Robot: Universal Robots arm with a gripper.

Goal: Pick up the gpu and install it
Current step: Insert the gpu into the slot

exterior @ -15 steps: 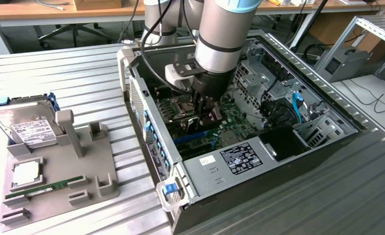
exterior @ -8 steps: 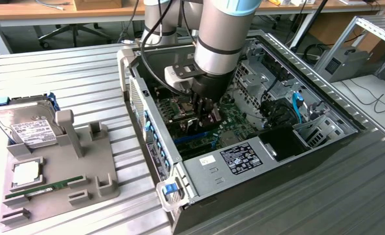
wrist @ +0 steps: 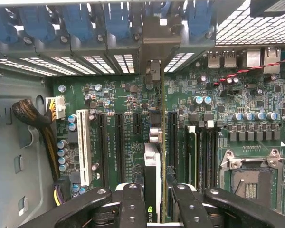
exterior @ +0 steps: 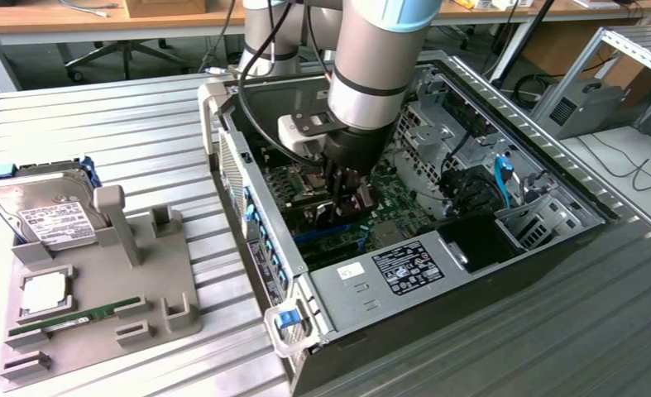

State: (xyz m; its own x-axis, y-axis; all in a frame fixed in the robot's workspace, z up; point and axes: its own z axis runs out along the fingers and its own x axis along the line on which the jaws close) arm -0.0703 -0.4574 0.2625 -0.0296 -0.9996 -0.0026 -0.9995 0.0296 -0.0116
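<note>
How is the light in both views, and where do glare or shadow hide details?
Exterior view: soft, even light on the ribbed table, while the arm shades the inside of the computer case. Wrist view: the motherboard is evenly lit, the perforated grille glares white, and the end effector gripping the gpu looks nearly black.

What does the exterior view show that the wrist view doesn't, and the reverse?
Exterior view adds: the arm, the slatted table, and a grey holder beside the computer case, carrying a hard drive and a memory stick.
Wrist view adds: the white slot, the black slots beside it, and a yellow-black cable bundle.
Shared: the gripper shut on the gpu, edge-on to the green motherboard inside the case.
</note>
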